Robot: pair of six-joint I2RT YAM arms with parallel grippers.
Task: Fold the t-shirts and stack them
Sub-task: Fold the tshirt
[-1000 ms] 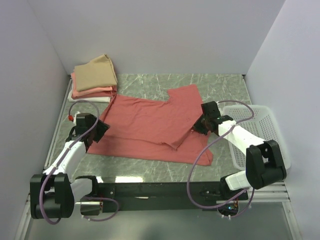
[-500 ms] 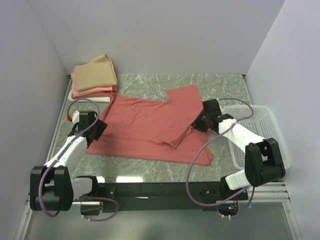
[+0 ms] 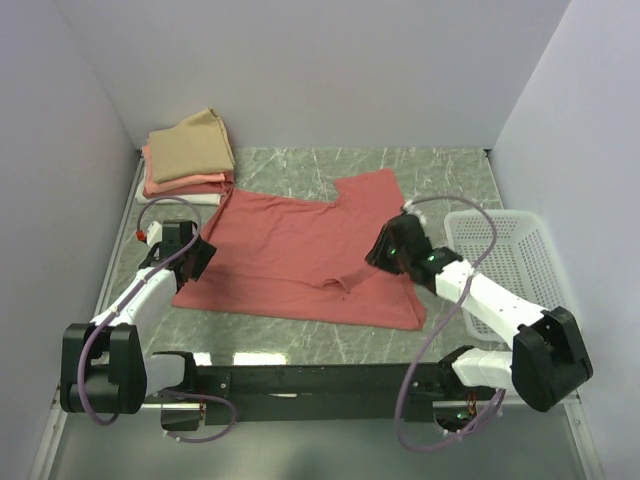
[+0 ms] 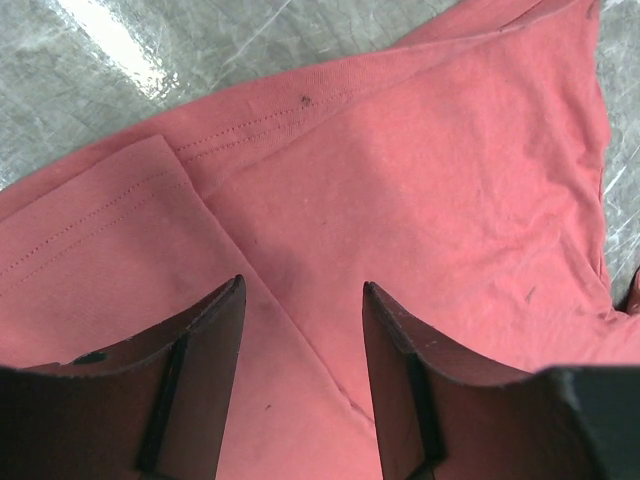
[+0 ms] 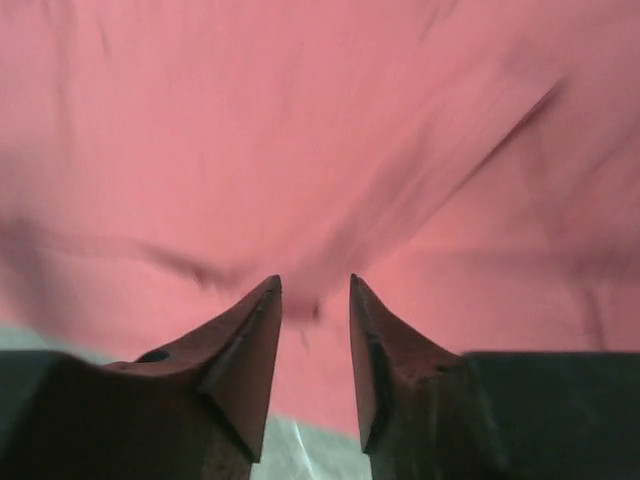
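The plain salmon-red t-shirt [image 3: 290,255] lies spread out on the marble table, with a small crease near its front middle. My left gripper [image 3: 200,258] is open at the shirt's left edge; in the left wrist view [image 4: 303,290] its jaws hover over a folded sleeve seam of the shirt [image 4: 420,170]. My right gripper [image 3: 385,250] is over the shirt's right part; in the right wrist view [image 5: 315,285] its jaws stand apart just above blurred red cloth [image 5: 300,130], holding nothing. The tan shirt [image 3: 192,145], the salmon-pink shirt [image 3: 185,184] and the white shirt [image 3: 180,198] lie folded in a stack at the back left.
A white perforated basket [image 3: 510,255] stands at the right edge of the table, beside my right arm. Grey walls close in the left, back and right sides. Bare marble [image 3: 440,170] shows behind the shirt at the right.
My right arm has swung left and nearer, from the shirt's right edge over its cloth; the ridge in the shirt there remains. My left gripper has stayed at the shirt's left edge.
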